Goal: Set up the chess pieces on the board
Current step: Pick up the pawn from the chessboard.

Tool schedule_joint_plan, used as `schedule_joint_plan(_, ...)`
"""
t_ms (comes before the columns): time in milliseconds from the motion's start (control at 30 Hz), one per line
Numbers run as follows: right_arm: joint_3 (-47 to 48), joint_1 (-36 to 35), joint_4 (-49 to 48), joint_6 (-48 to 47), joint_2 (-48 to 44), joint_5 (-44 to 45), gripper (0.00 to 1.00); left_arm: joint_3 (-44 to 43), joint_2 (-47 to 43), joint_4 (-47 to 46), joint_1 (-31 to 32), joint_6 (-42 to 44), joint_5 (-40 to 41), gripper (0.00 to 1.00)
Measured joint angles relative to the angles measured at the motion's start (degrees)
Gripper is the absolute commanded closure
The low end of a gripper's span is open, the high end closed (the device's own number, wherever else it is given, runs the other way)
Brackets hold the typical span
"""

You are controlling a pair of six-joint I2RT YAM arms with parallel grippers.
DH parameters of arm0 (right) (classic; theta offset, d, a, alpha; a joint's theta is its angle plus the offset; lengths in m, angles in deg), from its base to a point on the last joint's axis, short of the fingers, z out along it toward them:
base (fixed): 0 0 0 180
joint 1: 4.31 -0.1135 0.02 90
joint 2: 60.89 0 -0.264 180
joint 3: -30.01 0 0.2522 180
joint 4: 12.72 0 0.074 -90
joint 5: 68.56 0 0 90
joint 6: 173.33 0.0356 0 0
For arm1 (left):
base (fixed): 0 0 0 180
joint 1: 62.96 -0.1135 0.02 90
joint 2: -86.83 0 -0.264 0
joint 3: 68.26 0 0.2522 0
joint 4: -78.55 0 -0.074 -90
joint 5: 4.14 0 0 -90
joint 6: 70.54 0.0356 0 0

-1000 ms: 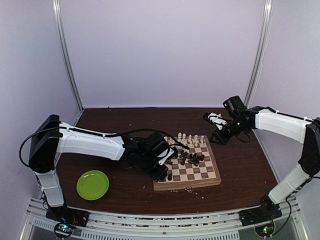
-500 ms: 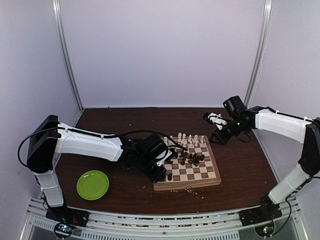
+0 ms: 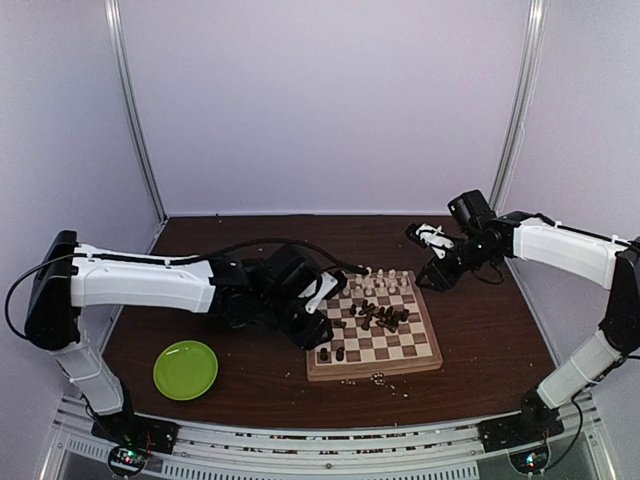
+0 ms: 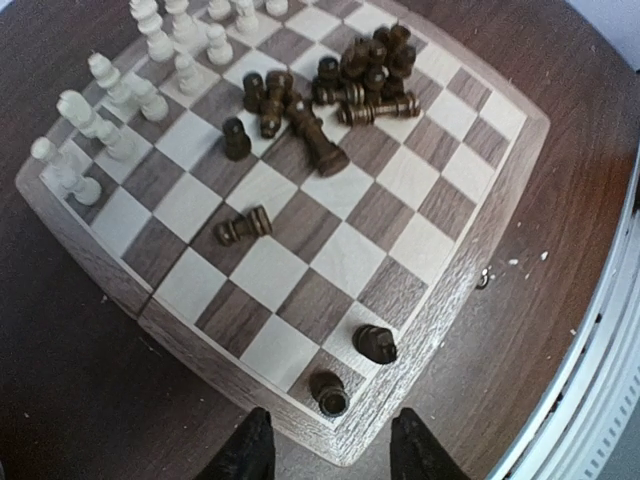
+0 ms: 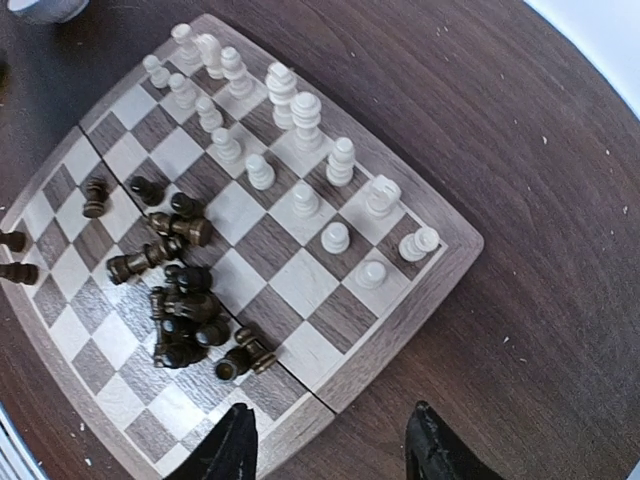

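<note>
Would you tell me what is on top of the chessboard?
Upright cream pieces line one side; dark pieces lie heaped centrally, two upright near a corner. From above, the left arm hides part of the board.

I see soft, even light from overhead, with hardly any shadow or glare. Both wrist views bend the board (image 4: 345,255) toward their edges (strong barrel distortion), and the overhead view looks slightly soft.

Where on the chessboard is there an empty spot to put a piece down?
The near rows of the board are mostly bare, between the dark heap and the two standing dark pieces at the corner. The far edge is crowded with cream pieces, and the heap clutters the middle.
</note>
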Motion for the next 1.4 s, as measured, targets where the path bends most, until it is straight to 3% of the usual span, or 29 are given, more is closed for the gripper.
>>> schedule_joint_plan(200,3.7,-4.4,3.0,-2.0,-1.6,-5.0,0.52,5.5,-9.3,-7.8,-4.5,-2.1,0.3,0.45)
schedule_joint_plan(267,4.9,-7.5,3.4,-2.9,-1.2,-5.2,0.55,8.5,-11.5,-11.9,-6.9,-3.9,0.4,0.35)
schedule_joint_plan(433,8.9,-14.4,5.5,-4.3,5.0,-3.7,0.61,13.9,-13.3,-21.2,-10.6,-8.8,-0.2,0.25)
schedule_joint_plan(700,16.3,-21.6,8.3,-4.5,18.0,2.0,0.59,18.3,-14.0,-29.7,-13.1,-15.1,-0.3,0.26)
schedule_joint_plan(900,20.4,-23.8,9.7,-3.4,21.1,4.5,0.57,19.4,-14.2,-33.5,-13.1,-16.9,-0.8,0.29)
schedule_joint_plan(1400,26.1,-24.7,12.5,-1.0,29.7,5.6,0.65,20.0,-14.8,-34.2,-13.1,-17.4,-0.9,0.32)
